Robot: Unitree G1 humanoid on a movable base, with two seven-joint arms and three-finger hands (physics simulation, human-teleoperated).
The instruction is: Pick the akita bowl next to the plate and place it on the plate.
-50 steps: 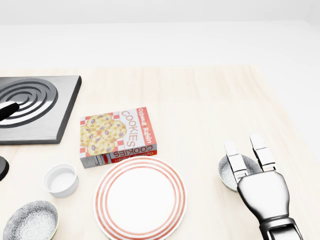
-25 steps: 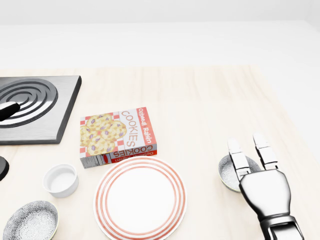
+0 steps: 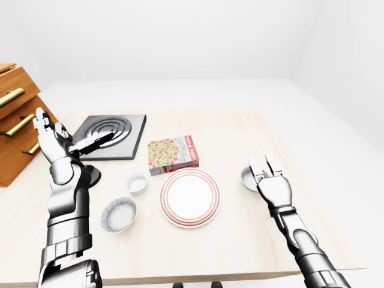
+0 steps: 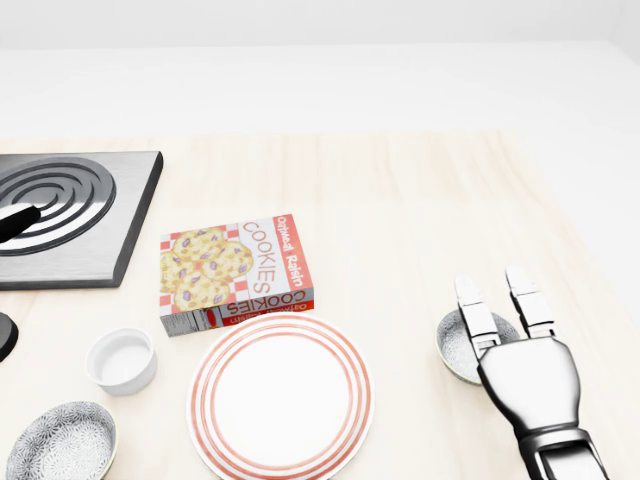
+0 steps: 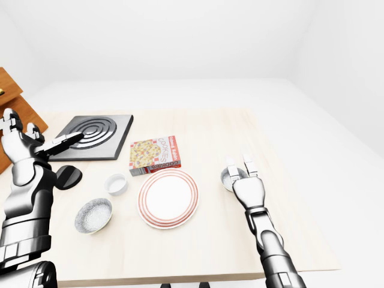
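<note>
Just right of the red-ringed plate [image 4: 281, 395], the akita bowl [image 4: 453, 345] sits on the table [image 4: 400, 200], apart from the plate's rim. The right robot hand [image 4: 527, 382] lies over the bowl's right side, its fingers [image 4: 472, 315] straight and apart, not closed round it. The left robot hand [image 3: 53, 139] is held up, fingers spread, near the stove burner [image 3: 111, 135]. A cookie box [image 4: 235, 272] lies just above the plate in the head view.

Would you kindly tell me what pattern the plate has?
The plate is white with concentric red rings near its rim; the head view shows it best.
</note>
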